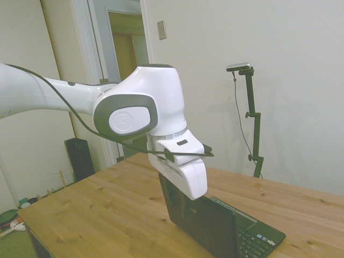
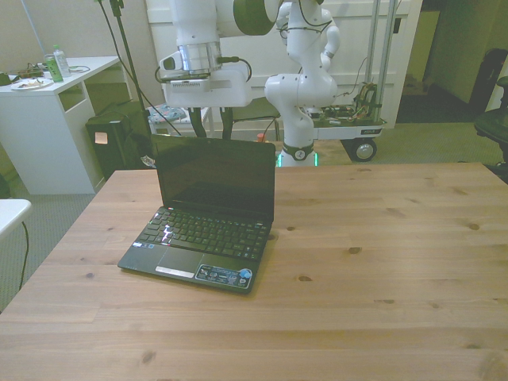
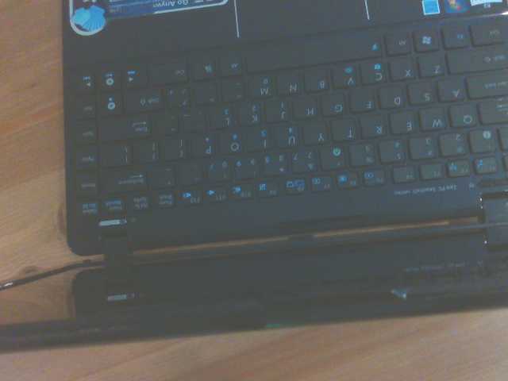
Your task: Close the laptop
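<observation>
Black laptop [image 2: 208, 214] open, screen dark and upright, fingers open

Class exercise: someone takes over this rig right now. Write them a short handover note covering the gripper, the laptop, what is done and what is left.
Gripper: above and behind the lid's top edge; it is open.
Laptop: on the wooden table toward the front view's left, lid upright, screen dark, keyboard exposed.
Done: arm brought over the lid; contact with it cannot be confirmed.
Left: push the lid forward and down until it shuts on the keyboard.
</observation>
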Controlling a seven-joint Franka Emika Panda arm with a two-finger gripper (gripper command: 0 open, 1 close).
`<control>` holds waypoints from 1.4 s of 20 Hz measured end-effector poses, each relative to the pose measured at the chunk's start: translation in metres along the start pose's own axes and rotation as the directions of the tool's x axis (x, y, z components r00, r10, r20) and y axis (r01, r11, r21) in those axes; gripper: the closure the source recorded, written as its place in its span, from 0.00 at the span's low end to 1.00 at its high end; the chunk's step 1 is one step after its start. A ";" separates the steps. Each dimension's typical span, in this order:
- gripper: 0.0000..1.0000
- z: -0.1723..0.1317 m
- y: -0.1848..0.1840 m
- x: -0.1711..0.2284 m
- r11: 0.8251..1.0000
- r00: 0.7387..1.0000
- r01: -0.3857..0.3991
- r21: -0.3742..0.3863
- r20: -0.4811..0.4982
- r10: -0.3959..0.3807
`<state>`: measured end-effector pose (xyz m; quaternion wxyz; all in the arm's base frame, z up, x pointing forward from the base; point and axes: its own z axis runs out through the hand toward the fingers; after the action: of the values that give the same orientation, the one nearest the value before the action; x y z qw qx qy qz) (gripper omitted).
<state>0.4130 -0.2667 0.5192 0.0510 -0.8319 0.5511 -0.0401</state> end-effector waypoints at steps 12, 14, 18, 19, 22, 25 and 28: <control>1.00 -0.012 -0.017 0.041 1.000 1.000 -0.011 0.004 -0.011 0.011; 1.00 -0.014 -0.025 0.049 1.000 1.000 -0.012 0.006 -0.019 0.013; 1.00 -0.013 -0.046 0.069 1.000 1.000 -0.019 0.012 -0.024 0.019; 1.00 -0.011 -0.052 0.074 1.000 1.000 -0.019 0.009 -0.024 0.020; 1.00 0.001 -0.072 0.093 1.000 1.000 -0.020 -0.008 -0.022 0.020; 1.00 0.024 -0.093 0.110 0.999 1.000 -0.017 -0.029 -0.014 0.016; 1.00 0.053 -0.113 0.124 0.998 1.000 -0.011 -0.059 -0.011 0.010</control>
<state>0.5714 -0.3351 0.4825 0.0240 -0.8299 0.5567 -0.0279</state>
